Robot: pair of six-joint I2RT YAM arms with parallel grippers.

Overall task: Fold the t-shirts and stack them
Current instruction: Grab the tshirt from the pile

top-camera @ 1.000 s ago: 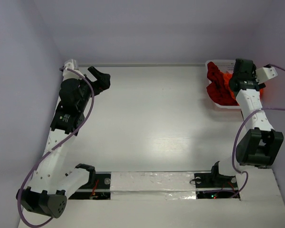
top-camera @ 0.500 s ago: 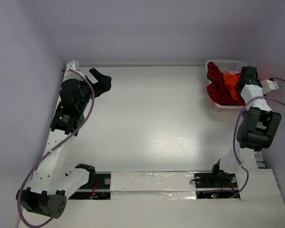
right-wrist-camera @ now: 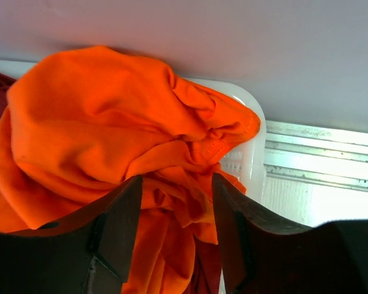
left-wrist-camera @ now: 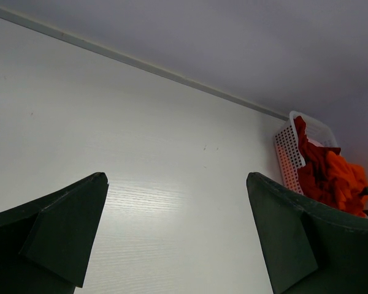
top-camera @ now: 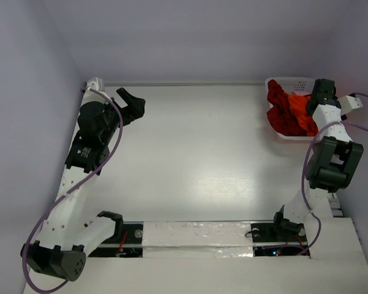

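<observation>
Looking down from the top cam: white lattice basket (top-camera: 286,80) is sitting at the far-right corner of the table (top-camera: 196,159), w/ the t-shirts piled inside it. The crimson t-shirt (top-camera: 281,109) is spilling over the basket's left rim. The orange t-shirt (top-camera: 298,103) is lying just right of it, inside the basket. The right gripper (top-camera: 322,93) is hanging over the basket's right half, at the orange cloth; finger spacing can't be read from here. The left gripper (top-camera: 132,104) is hovering well away from the basket, across the table to its left.

Left wrist cam: its fingers (left-wrist-camera: 55,226) are standing wide apart w/ bare table btwn them. The basket is showing beyond the right finger, crimson cloth draping over its near wall, orange heaped behind.

Right wrist cam: fingers (right-wrist-camera: 116,226) are sitting narrowly apart, orange fabric bunching in the gap and above it, and the basket's white rim is peeking out right of the cloth. Can't tell whether they're pinching it or just straddling it. A sliver of crimson is showing at the left edge.
</observation>
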